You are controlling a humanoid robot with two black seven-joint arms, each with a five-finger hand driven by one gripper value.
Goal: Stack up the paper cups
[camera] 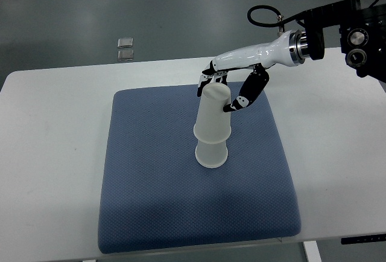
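Note:
Two white paper cups stand upside down on the blue mat (151, 201). The upper cup (214, 114) sits over the lower cup (211, 153), tilted slightly. My right hand (218, 92) reaches in from the right edge and its fingers are wrapped around the top of the upper cup, thumb (241, 100) on the near right side, other fingers (205, 81) behind it. The left arm is out of view.
The blue mat lies on a white table (54, 153). Two small metal squares (125, 47) lie on the grey floor beyond the table's far edge. The right arm's black housing (362, 38) hangs over the table's far right corner.

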